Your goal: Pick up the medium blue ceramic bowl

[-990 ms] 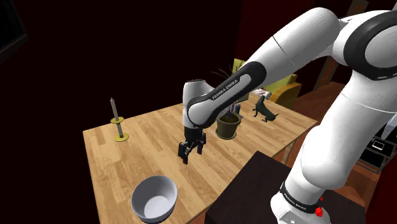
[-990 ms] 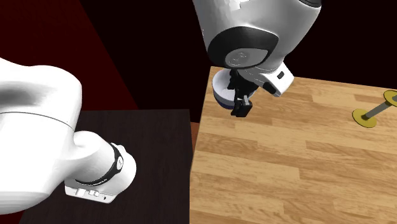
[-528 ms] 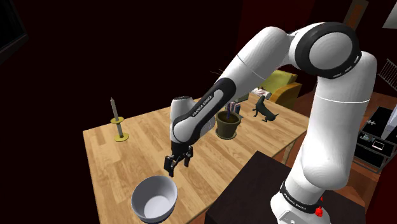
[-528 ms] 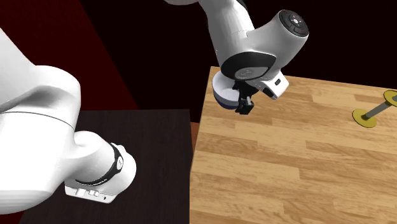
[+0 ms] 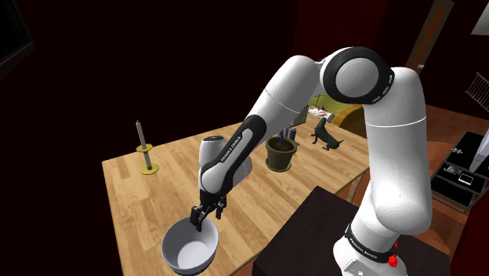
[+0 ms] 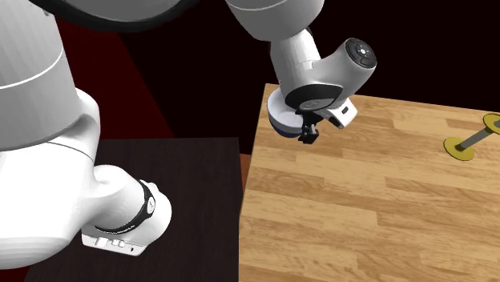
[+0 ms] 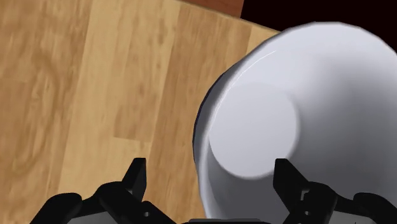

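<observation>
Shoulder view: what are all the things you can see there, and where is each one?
bowl: one, whitish inside, near corner of the table
candlestick: one, yellowish with a pale candle, table's far left corner in the shoulder view
pot: one, dark olive, far side of the table
animal figurine: one, dark, beyond the pot near the table's right end
table: one, light wood, middle
stand: one, dark, lower right
arm: one, white, reaching down-left
gripper: one, black, open, at the bowl's rim
</observation>
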You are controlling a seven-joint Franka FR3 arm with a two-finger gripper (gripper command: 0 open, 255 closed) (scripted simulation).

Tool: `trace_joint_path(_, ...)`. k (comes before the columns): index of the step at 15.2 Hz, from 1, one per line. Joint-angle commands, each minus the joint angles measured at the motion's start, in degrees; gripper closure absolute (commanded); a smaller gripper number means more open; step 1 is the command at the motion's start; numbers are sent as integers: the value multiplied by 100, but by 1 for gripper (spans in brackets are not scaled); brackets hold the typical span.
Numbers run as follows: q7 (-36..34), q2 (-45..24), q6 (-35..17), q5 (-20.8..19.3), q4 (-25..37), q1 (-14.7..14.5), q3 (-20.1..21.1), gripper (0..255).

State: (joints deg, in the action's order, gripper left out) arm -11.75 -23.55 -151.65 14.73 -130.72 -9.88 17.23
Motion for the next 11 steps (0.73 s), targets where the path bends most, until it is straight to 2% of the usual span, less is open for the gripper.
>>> trace_joint_path(1,11,-159,-122,-16,39,-21,-16,0)
trace_joint_path(5,34,-359,-279,-35,79,-43,-39,0)
trace_joint_path(6,42,-358,-275,-36,80,-36,-41,255)
trace_joint_path(11,41,-358,-274,-36,81,-36,-41,255)
